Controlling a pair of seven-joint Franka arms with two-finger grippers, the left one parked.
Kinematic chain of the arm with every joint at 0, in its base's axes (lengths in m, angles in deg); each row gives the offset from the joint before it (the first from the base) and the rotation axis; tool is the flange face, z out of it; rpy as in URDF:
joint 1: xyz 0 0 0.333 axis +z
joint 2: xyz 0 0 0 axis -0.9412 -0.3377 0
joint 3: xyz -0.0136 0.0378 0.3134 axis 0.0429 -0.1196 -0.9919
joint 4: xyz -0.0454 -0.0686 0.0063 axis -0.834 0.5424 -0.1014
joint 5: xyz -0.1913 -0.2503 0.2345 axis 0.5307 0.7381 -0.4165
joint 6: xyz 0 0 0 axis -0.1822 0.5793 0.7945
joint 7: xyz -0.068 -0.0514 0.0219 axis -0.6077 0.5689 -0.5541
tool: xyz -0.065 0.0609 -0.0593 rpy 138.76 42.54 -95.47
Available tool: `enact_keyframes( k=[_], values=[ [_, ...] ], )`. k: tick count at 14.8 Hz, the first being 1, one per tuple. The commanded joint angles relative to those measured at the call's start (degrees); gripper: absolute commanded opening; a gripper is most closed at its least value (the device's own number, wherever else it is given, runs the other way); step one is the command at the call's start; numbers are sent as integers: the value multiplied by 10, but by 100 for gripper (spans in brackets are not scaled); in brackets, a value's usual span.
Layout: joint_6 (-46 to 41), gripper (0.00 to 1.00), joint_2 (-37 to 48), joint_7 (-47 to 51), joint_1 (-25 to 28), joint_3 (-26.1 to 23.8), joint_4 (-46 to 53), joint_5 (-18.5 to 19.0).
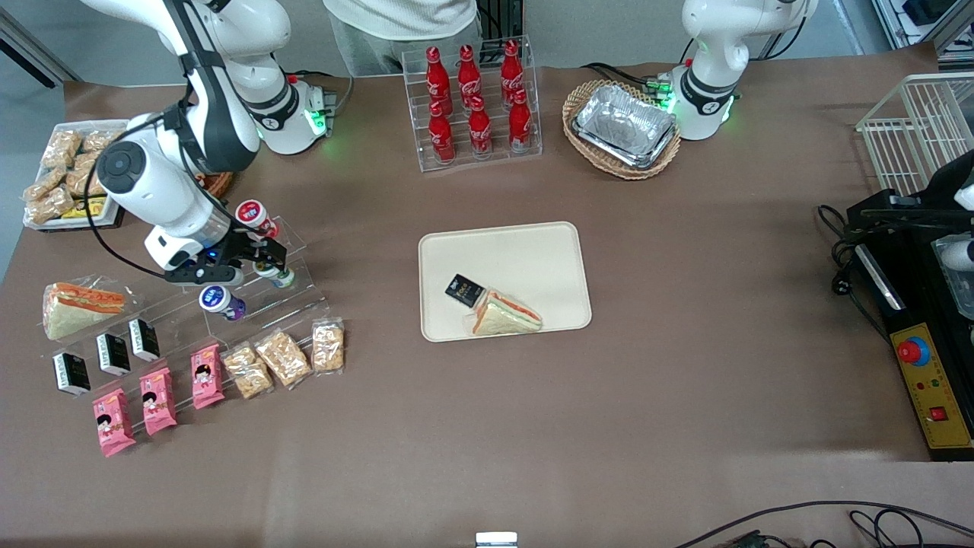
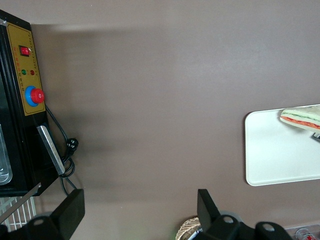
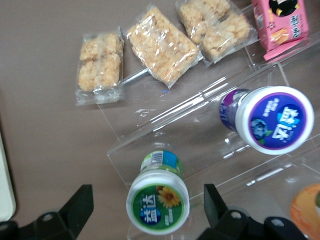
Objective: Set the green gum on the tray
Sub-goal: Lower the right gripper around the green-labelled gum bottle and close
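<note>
Green gum (image 3: 158, 208) between spread fingers (image 3: 75, 210), gripper (image 1: 255, 262) poised above

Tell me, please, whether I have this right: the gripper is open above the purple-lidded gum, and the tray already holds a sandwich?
Not quite. The right wrist view shows the gripper open around the green gum, not the purple-lidded gum beside it. The tray does hold a sandwich.

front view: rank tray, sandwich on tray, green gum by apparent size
1. tray
2. sandwich on it
3. green gum, on the clear rack, partly hidden by the gripper above it, fingers open either side.
</note>
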Motion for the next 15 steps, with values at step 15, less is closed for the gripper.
enact_keyframes(
  k=[15],
  values=[
    [49, 62, -24, -3, 10, 2, -35, 17]
  ],
)
